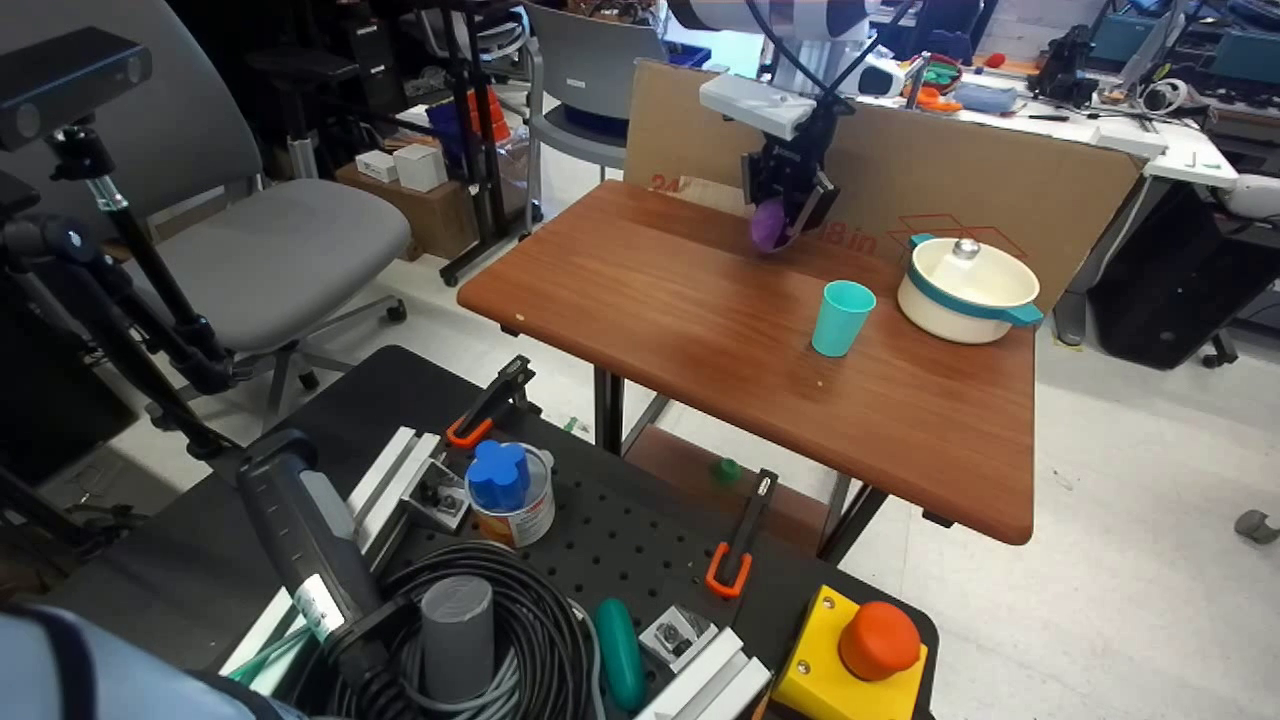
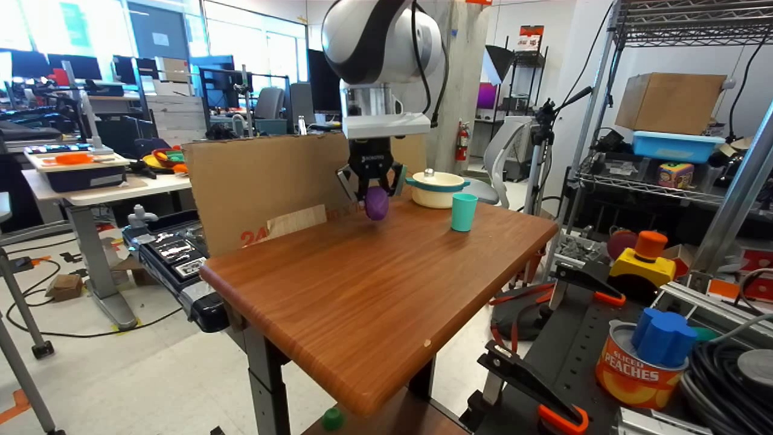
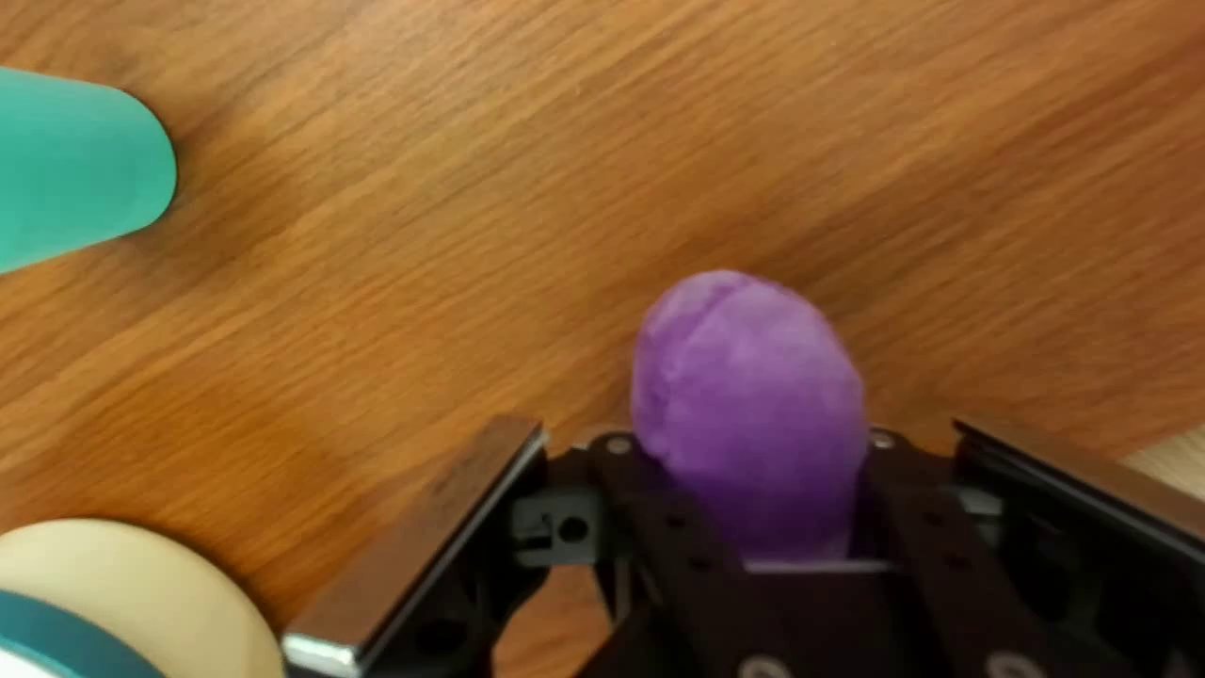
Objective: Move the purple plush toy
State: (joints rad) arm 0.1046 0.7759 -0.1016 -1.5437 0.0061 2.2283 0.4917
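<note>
Fingers (image 3: 650, 496) against oval purple plush (image 3: 753, 405).

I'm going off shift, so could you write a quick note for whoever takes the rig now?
Gripper: shut on the toy.
Where: above or on the table, near the cardboard; contact with the table unclear.
Done: toy gripped.
Left: likely carry it, set it down, release; destination not given.
Nearby: cup and pot, both on the table.
</note>
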